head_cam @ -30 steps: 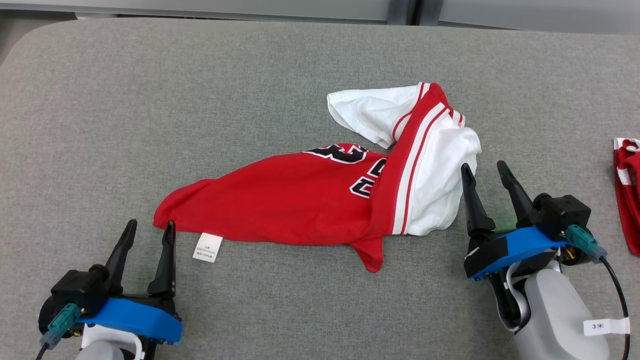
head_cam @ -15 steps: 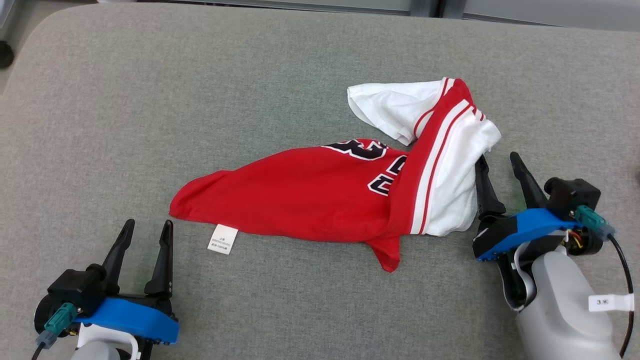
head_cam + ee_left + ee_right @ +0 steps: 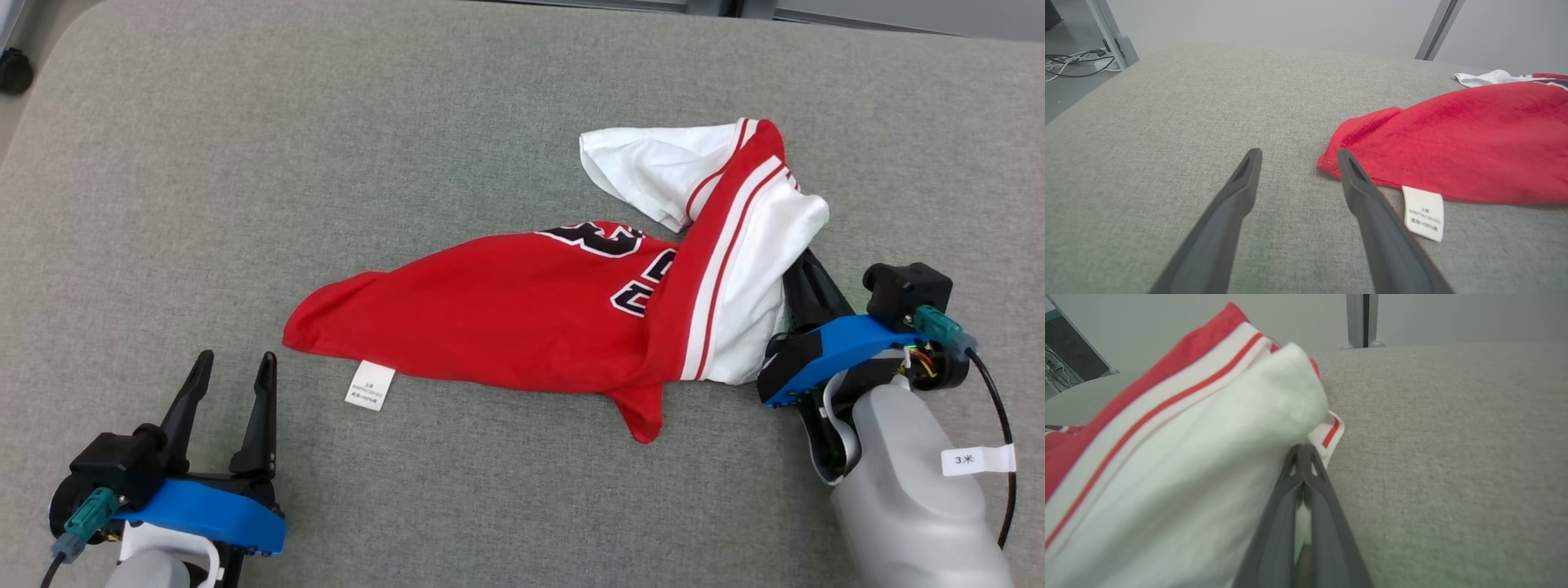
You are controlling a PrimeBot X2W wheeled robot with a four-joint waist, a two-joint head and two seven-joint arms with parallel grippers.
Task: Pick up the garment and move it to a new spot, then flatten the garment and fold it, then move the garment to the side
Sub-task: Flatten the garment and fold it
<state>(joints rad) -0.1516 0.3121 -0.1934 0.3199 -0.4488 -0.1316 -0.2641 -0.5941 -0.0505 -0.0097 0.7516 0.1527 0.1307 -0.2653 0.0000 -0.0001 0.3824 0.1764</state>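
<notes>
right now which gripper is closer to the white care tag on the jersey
Left. The left gripper stands open just left of the care tag, not touching it; the right gripper is shut on the far white end of the garment.

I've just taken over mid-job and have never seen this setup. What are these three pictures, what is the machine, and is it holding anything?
It is a two-armed robot. The wide picture looks down from its head; the other two look along each arm's gripper from a camera on the wrist. A red and white jersey lies bunched on a grey padded table, with a white label sticking out at its near edge. The left gripper is open and holds nothing, just short of the jersey's red corner. The right gripper is shut on the jersey's white edge; its wrist view shows the fingers closed tip to tip at the white cloth.
</notes>
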